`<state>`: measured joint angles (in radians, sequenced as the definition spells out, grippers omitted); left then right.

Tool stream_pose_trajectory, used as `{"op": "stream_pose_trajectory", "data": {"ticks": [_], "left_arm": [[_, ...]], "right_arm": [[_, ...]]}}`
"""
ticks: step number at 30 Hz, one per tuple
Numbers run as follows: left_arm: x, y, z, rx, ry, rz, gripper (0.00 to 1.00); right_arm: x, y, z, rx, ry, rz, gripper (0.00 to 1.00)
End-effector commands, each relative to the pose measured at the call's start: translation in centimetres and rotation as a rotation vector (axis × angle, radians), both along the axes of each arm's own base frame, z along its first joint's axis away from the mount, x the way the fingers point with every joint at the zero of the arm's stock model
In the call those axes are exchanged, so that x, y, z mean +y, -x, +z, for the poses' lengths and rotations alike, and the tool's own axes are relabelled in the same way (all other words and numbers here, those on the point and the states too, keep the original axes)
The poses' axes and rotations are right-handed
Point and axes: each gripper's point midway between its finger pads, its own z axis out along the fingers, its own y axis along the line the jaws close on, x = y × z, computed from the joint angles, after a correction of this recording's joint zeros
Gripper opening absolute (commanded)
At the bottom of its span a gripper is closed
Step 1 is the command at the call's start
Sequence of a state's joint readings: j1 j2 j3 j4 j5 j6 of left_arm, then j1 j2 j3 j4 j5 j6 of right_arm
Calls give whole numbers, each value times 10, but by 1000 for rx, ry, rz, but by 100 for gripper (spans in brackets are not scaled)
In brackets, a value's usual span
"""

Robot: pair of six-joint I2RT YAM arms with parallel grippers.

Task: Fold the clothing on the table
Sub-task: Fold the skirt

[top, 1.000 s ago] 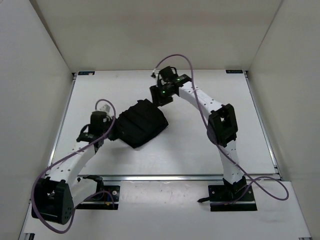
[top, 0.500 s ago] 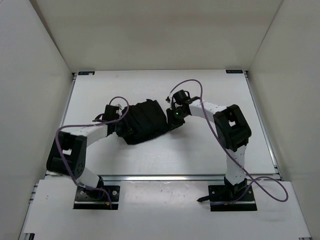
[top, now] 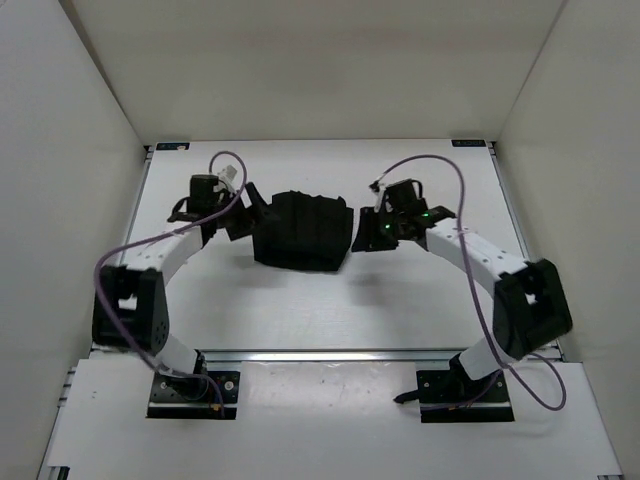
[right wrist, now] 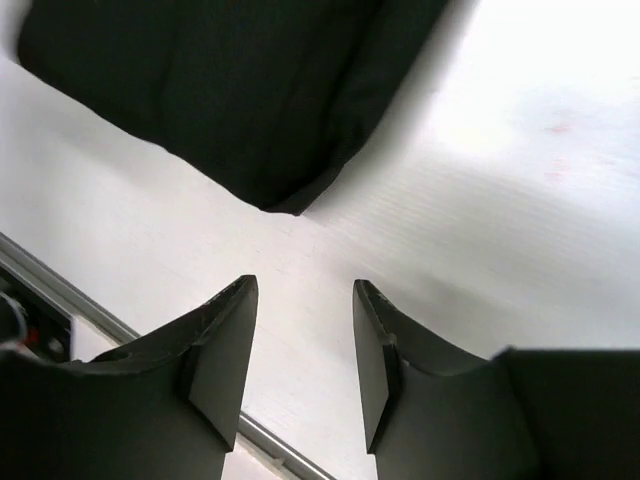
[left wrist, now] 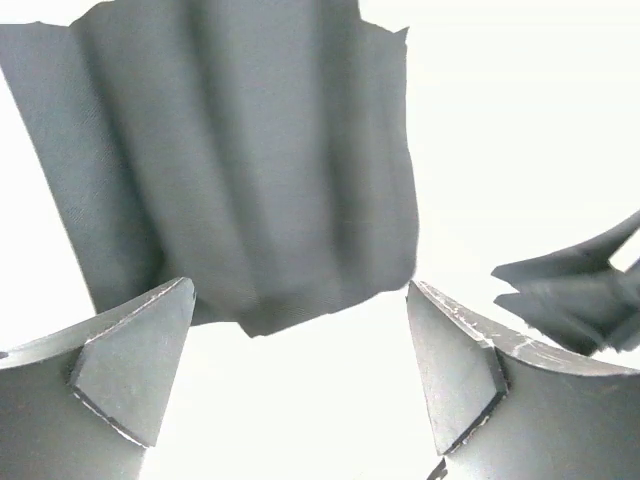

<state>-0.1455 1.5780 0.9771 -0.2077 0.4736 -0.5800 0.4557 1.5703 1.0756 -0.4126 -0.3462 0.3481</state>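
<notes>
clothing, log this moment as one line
clothing: compact rectangle, flat on table | left fingers: open, empty, at its left side | right fingers: open, empty, at its right side

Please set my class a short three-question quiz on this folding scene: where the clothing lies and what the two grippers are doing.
1. True or false: the left gripper is clamped shut on the clothing.
2. Pick one. The clothing is: A) lying on the table between the two grippers; B) lifted in the air by both grippers; C) bunched at the table's near edge.
3. Fill in the gap: the right gripper has its jaws ____, with nothing between them.

Key: 1 false, its jaws are wide apart and empty; 2 A; 3 open.
</notes>
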Motion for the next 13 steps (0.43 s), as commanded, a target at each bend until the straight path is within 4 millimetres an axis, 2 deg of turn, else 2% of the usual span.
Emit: {"op": "stream_pose_trajectory", "data": {"ticks": [1,3,5,6,7,8,9,11,13], "left_arm": [[1,19,98,-249,103,-78,99],[-2,49,91,-211,132,-127,99],[-9,85,73,-134,125,-190,99],[-9,97,65,-129,91,-217,98],[-10,117,48,-81,32,-239,99],[-13,141,35,-30,1,-272,99],[-8,148,26,-21,-52,-263,98],[-7,176,9,-2,-90,-300,99],[6,183,2,4,-141,-276,99]], "right_arm": [[-27,-5,39,-64,-22,-140,41],[-38,6,54,-101,-62,-177,42],[-45,23,43,-63,-79,-196,42],[-46,28,49,-82,-86,-198,42],[-50,36,40,-61,-70,-208,42],[-49,43,41,-66,-77,-200,42],[-50,49,43,-72,-74,-197,42],[-52,53,43,-77,-63,-203,42],[-50,57,46,-81,-48,-194,42]]}}
